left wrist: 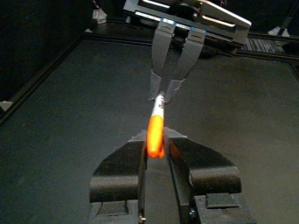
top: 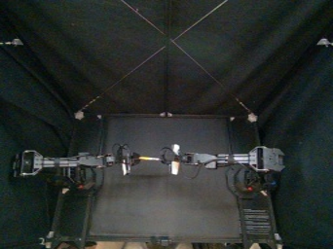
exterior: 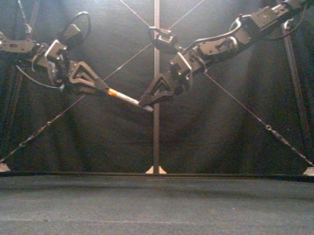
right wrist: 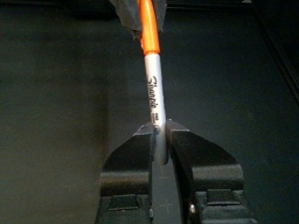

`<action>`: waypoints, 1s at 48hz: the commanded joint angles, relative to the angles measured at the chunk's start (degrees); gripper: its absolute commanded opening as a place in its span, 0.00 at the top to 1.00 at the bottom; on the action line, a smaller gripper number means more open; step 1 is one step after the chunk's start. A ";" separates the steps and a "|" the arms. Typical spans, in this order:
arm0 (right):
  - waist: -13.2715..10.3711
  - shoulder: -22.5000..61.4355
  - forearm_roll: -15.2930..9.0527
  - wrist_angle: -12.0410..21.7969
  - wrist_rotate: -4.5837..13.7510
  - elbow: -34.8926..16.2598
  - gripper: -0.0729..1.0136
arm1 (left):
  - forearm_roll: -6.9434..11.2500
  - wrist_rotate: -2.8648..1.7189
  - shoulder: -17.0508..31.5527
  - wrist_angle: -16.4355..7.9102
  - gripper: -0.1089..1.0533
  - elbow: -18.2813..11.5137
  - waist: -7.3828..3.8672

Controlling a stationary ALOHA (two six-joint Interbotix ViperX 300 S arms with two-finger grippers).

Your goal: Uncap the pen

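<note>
Counter (top: 163, 195) below pen (exterior: 127, 98); left gripper (exterior: 101, 88) jaws clamp orange end, 9 o'clock; right gripper (exterior: 150, 104) jaws clamp white barrel.

Pen (exterior: 127, 98) betw. L gripper (exterior: 101, 88), R gripper (exterior: 154, 102).

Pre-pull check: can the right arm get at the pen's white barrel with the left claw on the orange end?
Likely yes, it looks to be there now: the right claw appears shut on the white barrel of the pen in mid-air. The left claw grips only the orange end, leaving the barrel free.
</note>
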State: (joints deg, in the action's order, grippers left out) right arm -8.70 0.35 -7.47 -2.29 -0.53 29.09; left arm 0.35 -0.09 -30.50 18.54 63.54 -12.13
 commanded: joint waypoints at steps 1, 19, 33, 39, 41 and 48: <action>0.09 -1.67 0.09 -0.35 0.18 0.00 0.51 | 0.09 0.00 -0.35 0.18 0.45 -0.88 0.97; 0.62 -4.57 0.09 -0.35 0.44 3.16 0.51 | 0.09 0.00 -1.85 0.00 0.45 -0.09 1.14; 0.35 -6.94 0.09 -0.44 0.44 4.83 0.51 | 0.00 0.00 -2.99 0.00 0.45 1.14 1.14; 0.26 -7.38 0.09 -0.62 0.44 5.71 0.51 | 0.09 0.00 -3.78 0.00 0.45 1.67 1.14; 0.18 -7.47 0.09 -0.44 0.44 5.98 0.51 | 0.09 0.00 -4.04 -0.09 0.45 1.85 1.14; 0.18 -8.35 0.09 -0.62 0.44 7.12 0.51 | 0.09 0.00 -5.19 0.00 0.45 2.55 1.14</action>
State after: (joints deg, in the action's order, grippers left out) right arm -8.44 -5.27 -7.47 -2.37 -0.09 36.47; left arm 0.44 -0.09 -35.07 18.28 66.53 -10.81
